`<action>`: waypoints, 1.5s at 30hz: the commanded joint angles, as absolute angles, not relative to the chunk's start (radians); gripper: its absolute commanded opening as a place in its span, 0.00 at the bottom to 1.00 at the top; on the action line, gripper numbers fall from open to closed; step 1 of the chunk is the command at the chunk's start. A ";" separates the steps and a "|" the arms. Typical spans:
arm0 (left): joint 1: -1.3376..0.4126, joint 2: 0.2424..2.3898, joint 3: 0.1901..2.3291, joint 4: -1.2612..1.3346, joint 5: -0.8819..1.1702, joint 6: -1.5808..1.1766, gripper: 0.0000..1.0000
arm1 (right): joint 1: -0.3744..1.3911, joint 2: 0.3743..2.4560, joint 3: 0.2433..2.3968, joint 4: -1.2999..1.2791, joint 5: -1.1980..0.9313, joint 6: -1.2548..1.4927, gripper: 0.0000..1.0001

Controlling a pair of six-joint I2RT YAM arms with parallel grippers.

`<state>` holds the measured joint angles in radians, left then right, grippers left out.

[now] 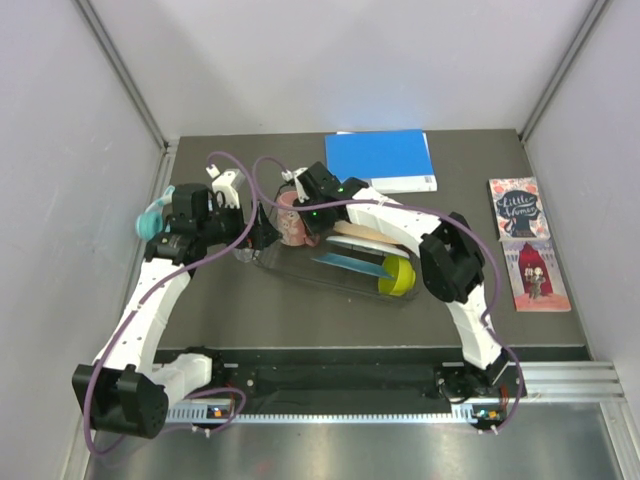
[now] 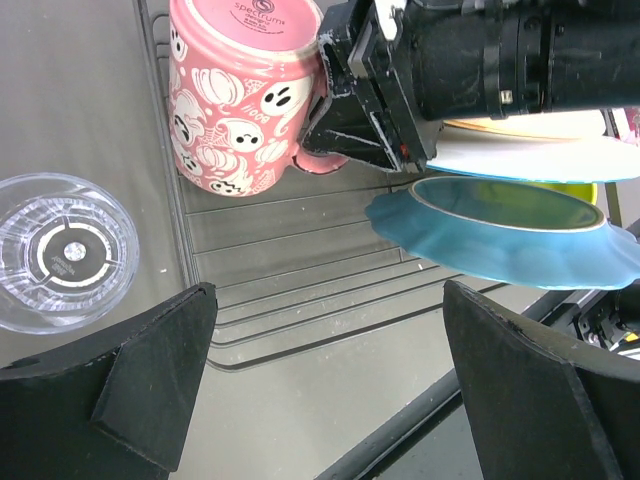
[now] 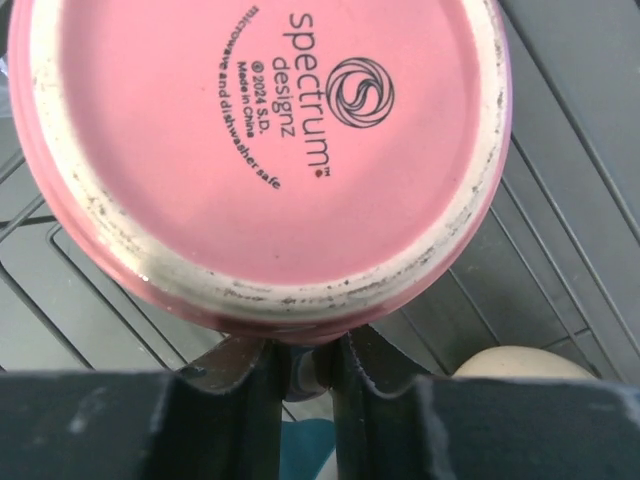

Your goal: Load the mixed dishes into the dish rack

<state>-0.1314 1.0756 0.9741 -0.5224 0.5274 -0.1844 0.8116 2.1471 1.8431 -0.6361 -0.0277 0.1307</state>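
The pink mug (image 1: 292, 222) (image 2: 245, 95) stands upside down in the left end of the black wire dish rack (image 1: 330, 270) (image 2: 300, 300). My right gripper (image 3: 308, 370) (image 2: 335, 130) is shut on its handle, below the mug's base (image 3: 260, 140). In the rack lean the teal scalloped plate (image 2: 500, 225), a white plate (image 2: 530, 158) and a peach plate (image 2: 530, 127), with the yellow-green bowl (image 1: 397, 277) at the right end. My left gripper (image 2: 330, 340) (image 1: 262, 235) hangs open over the rack's left corner, holding nothing. The clear cup (image 2: 62, 250) sits on the table just left of the rack.
A blue book (image 1: 382, 160) lies behind the rack. Two small illustrated books (image 1: 518, 208) (image 1: 536, 275) lie at the right. Teal headphones (image 1: 150, 222) sit by the left wall beside my left arm.
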 commanded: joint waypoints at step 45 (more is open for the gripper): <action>-0.124 1.051 0.959 -0.483 0.528 -0.176 0.99 | 0.877 1.968 1.589 -0.241 0.476 -0.081 0.00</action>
